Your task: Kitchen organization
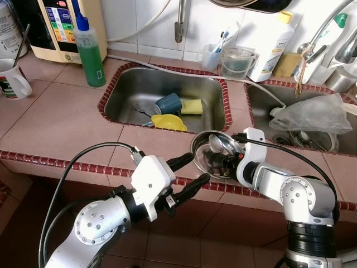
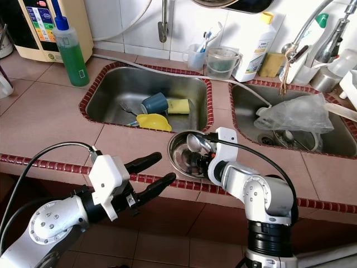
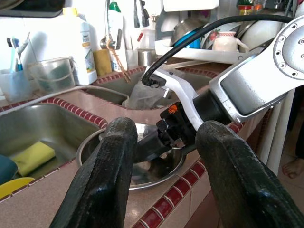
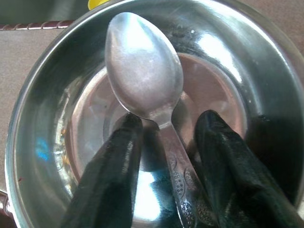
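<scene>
Steel bowl [image 1: 207, 159] on the tiled counter [image 1: 61, 120], near its front edge, between two sinks. Inside it a spoon [image 1: 216, 144], bowl end up, handle down in the right gripper [image 1: 226, 163], fingers either side of the handle. Left gripper [image 1: 188, 174] just beside the bowl's left rim, fingers spread and holding nothing. In the left-hand sink [image 1: 167, 84], a blue cup [image 1: 168, 103], a yellow sponge [image 1: 191, 106], a yellow lid-like piece [image 1: 168, 122]. Green soap bottle [image 1: 90, 49] and a white mug [image 1: 13, 79] farther left on the counter.

From the right eye, same layout; a crumpled plastic bag [image 2: 294, 114] in the right-hand sink.

At the left wrist, two black fingers [image 3: 102, 180] wide apart, framing the bowl and the right arm's white wrist beyond.

At the right wrist, spoon [image 4: 145, 71] lying in the shiny bowl [image 4: 38, 118], handle running between the two fingers [image 4: 111, 175], a clear gap between it and the left one; contact hard to confirm.
</scene>
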Robot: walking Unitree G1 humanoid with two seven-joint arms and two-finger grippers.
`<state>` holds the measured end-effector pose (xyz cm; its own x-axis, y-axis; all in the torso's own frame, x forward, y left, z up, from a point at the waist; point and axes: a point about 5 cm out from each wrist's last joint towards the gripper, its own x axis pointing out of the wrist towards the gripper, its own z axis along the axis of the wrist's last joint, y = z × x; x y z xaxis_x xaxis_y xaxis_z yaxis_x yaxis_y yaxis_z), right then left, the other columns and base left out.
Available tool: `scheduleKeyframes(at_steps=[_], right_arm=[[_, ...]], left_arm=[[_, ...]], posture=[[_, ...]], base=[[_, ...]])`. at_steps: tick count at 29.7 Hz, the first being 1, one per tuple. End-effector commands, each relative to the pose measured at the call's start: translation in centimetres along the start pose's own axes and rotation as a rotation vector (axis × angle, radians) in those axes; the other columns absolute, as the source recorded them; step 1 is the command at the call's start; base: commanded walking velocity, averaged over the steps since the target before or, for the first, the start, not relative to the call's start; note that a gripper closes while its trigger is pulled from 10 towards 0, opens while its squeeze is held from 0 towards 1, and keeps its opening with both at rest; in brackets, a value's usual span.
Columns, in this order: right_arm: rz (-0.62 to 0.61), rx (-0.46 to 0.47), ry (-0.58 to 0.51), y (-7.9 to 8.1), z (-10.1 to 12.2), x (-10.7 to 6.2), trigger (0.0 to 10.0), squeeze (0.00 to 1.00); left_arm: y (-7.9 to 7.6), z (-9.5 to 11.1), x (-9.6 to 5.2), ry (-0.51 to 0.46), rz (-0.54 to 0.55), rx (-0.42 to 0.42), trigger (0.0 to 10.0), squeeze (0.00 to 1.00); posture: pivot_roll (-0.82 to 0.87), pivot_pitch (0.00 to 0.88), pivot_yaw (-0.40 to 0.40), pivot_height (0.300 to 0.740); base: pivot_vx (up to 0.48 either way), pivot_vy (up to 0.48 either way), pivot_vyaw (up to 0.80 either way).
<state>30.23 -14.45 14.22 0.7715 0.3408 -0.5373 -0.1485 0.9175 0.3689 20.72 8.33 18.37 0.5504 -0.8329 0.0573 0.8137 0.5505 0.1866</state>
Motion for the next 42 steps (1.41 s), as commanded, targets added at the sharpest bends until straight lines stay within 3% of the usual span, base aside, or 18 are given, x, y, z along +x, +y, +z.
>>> scheduleKeyframes(at_steps=[1, 21, 38, 42], right_arm=[[-0.064, 0.049, 0.119, -1.4, -2.1, 0.3, 0.0, 0.00], [-0.025, 0.073, 0.050, -1.2, -1.0, 0.1, 0.0, 0.00], [0.145, 0.145, -0.166, 0.2, 2.2, -0.6, 0.0, 0.00], [0.236, 0.183, -0.267, 0.9, 3.5, -1.0, 0.0, 0.00]], left_arm=[[-0.1, 0.2, 0.1, -0.009, -0.017, 0.012, 10.0, 0.00], [-0.1, 0.2, 0.2, -0.008, -0.019, 0.014, 10.0, 0.00], [0.2, 0.0, 0.2, -0.007, -0.015, 0.011, 10.0, 0.00], [1.6, 0.2, 0.8, -0.036, 0.019, 0.000, 10.0, 0.00]], posture=[[0.03, 0.137, -0.090, 0.740], [0.03, 0.134, -0.086, 0.740], [0.03, 0.113, -0.075, 0.740], [0.01, 0.071, -0.055, 0.740]], base=[[0.000, 0.000, 0.00], [0.000, 0.000, 0.00], [0.000, 0.000, 0.00], [0.000, 0.000, 0.00]])
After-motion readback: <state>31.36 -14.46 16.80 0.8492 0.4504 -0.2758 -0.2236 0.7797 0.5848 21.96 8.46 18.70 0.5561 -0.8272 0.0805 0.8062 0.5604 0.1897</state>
